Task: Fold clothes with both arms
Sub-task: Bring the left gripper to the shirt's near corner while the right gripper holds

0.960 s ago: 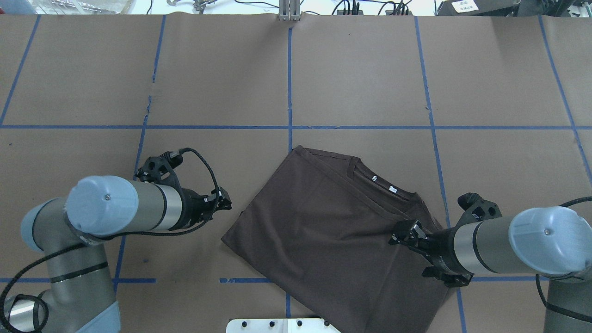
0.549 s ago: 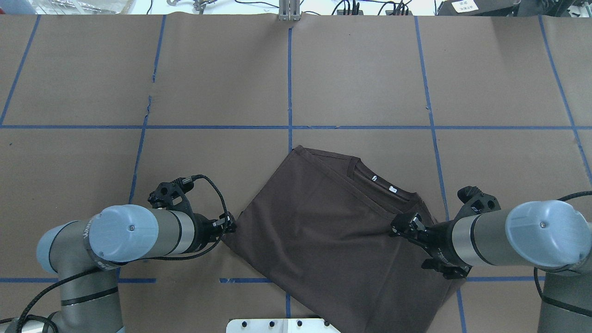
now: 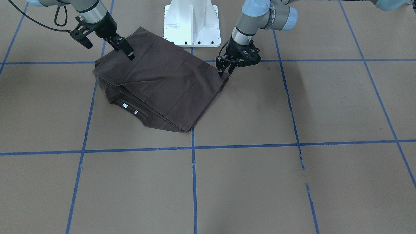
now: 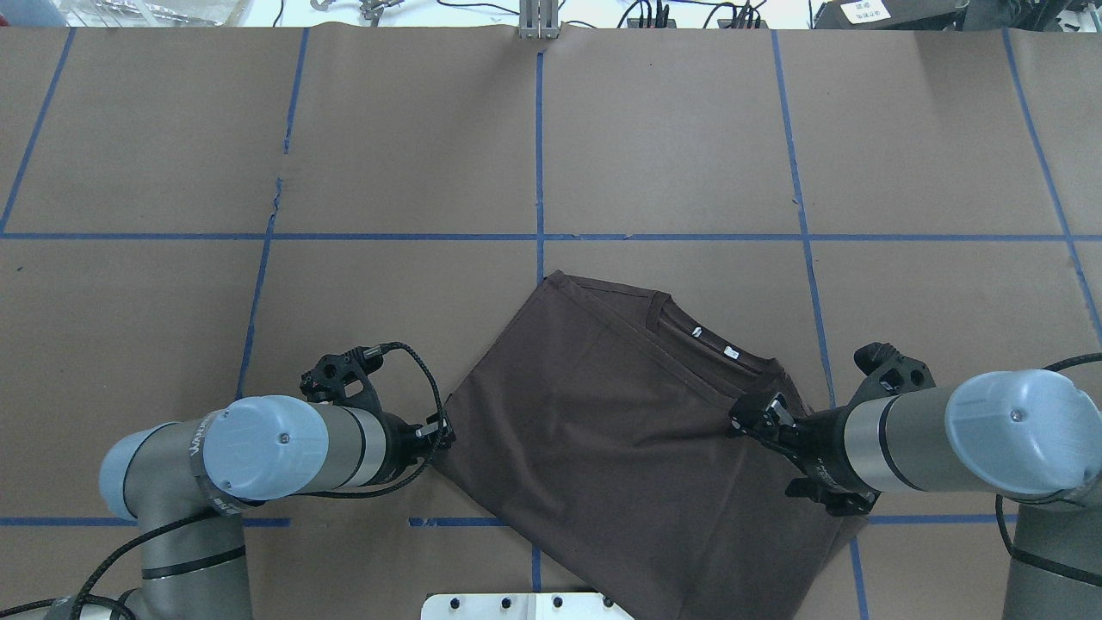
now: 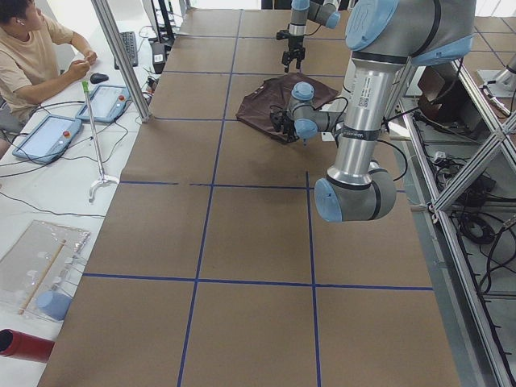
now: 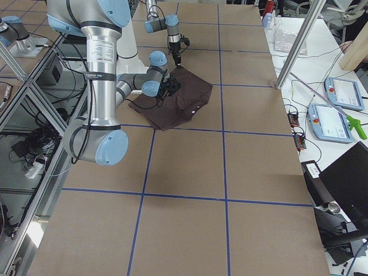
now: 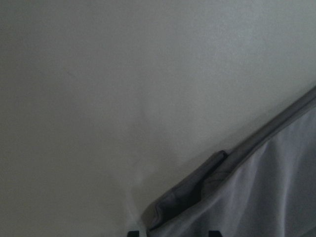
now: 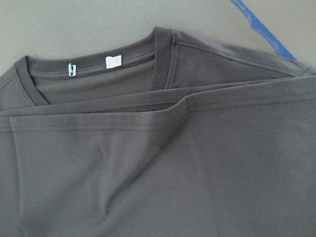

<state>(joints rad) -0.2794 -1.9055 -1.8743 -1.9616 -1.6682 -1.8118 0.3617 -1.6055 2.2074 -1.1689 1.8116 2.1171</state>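
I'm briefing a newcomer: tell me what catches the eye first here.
A dark brown T-shirt, folded over itself, lies askew on the blue-taped brown table. The left gripper is at its left corner; the right gripper is over the edge near its collar.

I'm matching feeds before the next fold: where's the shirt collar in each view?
Front-facing: collar, lower left of centre.
Overhead: right of centre.
Left side: too small to tell.
Right side: too small to tell.
Left wrist: not in it.
Right wrist: top left.
Shared landmark: its white labels.
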